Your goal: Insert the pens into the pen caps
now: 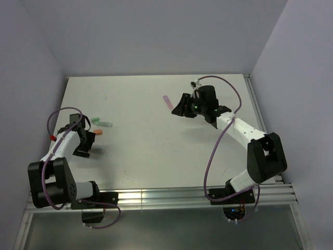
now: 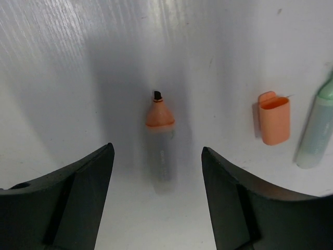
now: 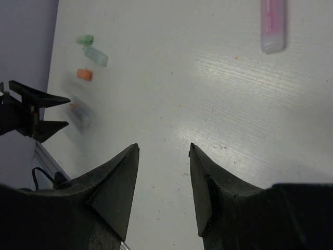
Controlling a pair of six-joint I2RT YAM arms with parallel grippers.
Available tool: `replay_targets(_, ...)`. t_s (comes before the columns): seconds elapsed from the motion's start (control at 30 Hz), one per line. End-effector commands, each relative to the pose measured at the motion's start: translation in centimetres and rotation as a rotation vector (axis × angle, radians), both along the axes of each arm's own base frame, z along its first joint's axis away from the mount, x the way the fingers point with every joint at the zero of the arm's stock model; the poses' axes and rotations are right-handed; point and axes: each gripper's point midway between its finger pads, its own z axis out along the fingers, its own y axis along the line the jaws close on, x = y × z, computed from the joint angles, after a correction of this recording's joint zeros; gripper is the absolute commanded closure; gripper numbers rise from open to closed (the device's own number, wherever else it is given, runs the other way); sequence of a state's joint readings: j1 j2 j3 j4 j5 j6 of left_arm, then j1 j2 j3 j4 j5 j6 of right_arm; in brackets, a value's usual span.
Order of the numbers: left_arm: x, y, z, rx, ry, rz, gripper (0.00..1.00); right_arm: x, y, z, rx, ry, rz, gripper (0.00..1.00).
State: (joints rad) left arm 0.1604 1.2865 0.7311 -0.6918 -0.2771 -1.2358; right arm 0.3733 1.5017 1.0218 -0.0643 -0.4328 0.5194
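Hidden from above, the orange-tipped pen (image 2: 159, 115) lies (untouched) within the wide-open left gripper (image 2: 156, 148).

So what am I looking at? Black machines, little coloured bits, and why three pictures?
These are two robot arms, the left arm and the right arm, bolted at the near edge of a white table. The wide picture comes from a fixed camera above and behind them. The other two come from a camera on each wrist; the dark wedges at the bottom are that arm's own jaws. Near the left arm lie an orange-tipped pen, an orange cap, a mint-green pen and a green cap; a pink pen lies near the right arm. Both pairs of jaws stand open and hold nothing; the orange-tipped pen lies just in front of the left ones, ungripped.
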Motion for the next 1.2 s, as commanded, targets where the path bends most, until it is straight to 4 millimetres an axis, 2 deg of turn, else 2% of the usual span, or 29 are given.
replay_targets(0.0, 0.1, -0.1, -1.1, -0.017, 0.011, 0.030, 0.27, 0.1, 0.3, 1.9, 0.032, -0.063, 0.009, 0.48)
replay_targets(0.43, -0.3, 0.5, -3.1, -0.002, 0.103, 0.063, 0.31, 0.0, -0.2, 2.5, 0.043, -0.075, -0.007, 0.48)
replay_targets(0.5, -0.3, 0.6, -3.5, 0.003, 0.125, 0.063, 0.34, 0.0, -0.3, 2.4, 0.047, -0.073, -0.007, 0.48)
replay_targets(0.73, -0.3, 0.4, -4.8, -0.013, 0.166, 0.054, 0.52, -0.1, -0.3, 2.8, 0.058, -0.082, 0.002, 0.48)
replay_targets(0.83, 0.0, 0.5, -4.7, -0.009, 0.158, 0.039, 0.62, -0.3, -0.3, 2.7, 0.061, -0.077, 0.006, 0.48)
replay_targets(0.87, 0.3, 0.5, -4.5, -0.008, 0.145, 0.031, 0.72, -0.3, -0.2, 2.7, 0.063, -0.076, 0.010, 0.48)
replay_targets(0.93, 0.6, 0.5, -4.2, -0.007, 0.133, 0.010, 0.80, -0.5, -0.1, 2.7, 0.067, -0.071, 0.021, 0.48)
replay_targets(0.97, 1.1, 0.5, -3.6, -0.004, 0.112, 0.001, 0.91, -0.5, -0.1, 2.7, 0.068, -0.071, 0.024, 0.48)
replay_targets(1.0, 1.2, 0.5, -3.4, 0.000, 0.109, -0.023, 0.98, -0.6, 0.0, 2.7, 0.068, -0.071, 0.031, 0.48)
replay_targets(1.1, 2.3, 0.4, -1.7, 0.009, 0.052, -0.081, 1.00, -0.9, 1.1, 3.6, 0.125, -0.099, 0.095, 0.48)
replay_targets(1.17, 3.3, 0.3, 0.4, 0.023, -0.021, -0.116, 1.00, -2.2, 2.2, 4.3, 0.184, -0.097, 0.185, 0.48)
